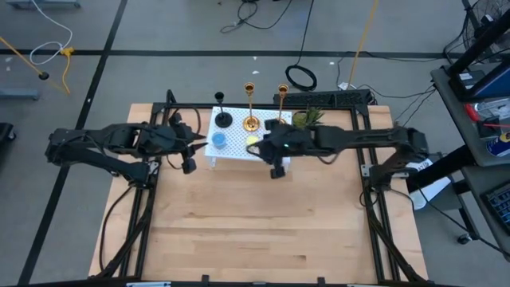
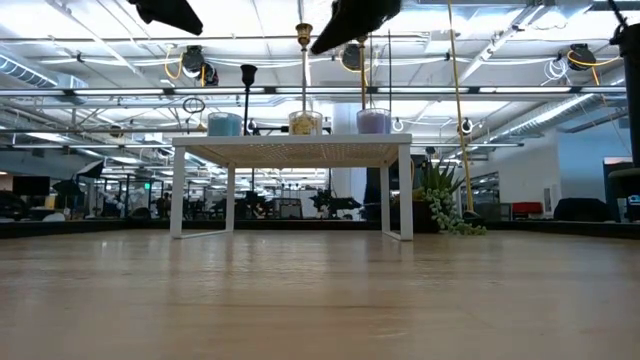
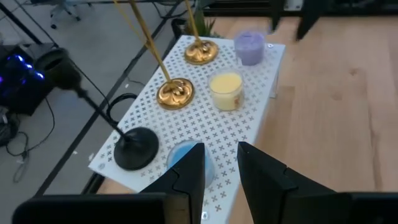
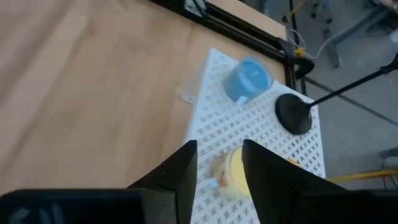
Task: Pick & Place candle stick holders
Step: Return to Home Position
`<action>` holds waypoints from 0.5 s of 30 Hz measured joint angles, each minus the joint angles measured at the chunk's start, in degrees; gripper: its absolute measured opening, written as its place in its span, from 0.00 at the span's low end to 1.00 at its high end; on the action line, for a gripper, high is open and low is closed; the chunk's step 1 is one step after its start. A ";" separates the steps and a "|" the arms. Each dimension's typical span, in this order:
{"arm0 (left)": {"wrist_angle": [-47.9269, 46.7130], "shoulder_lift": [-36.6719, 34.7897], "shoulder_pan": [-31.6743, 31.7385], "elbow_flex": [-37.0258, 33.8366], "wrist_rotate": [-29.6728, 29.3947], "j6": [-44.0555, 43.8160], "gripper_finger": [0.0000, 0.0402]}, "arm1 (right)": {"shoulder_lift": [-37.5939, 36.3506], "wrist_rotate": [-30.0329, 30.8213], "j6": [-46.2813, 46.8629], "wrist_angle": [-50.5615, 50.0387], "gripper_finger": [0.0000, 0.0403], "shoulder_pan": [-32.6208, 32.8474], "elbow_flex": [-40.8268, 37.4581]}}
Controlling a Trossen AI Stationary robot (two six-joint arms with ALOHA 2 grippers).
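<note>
Three candle stick holders stand by their round bases on the far half of a small white perforated stand. They are a black one and two gold ones, whose bases show in the left wrist view. My left gripper is open and empty, high above the stand's left end over a blue candle. My right gripper is open and empty, high above the stand's right part over a yellow candle.
Blue, yellow and purple jar candles stand along the stand's near half. A small green plant sits at the stand's far right. Bare wooden tabletop lies on the near side. Black frame rails run along the table's sides.
</note>
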 joint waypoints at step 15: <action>3.97 -16.71 0.00 -11.32 -1.96 -5.15 0.25 | -24.28 -0.11 15.37 -6.20 0.28 9.68 -15.52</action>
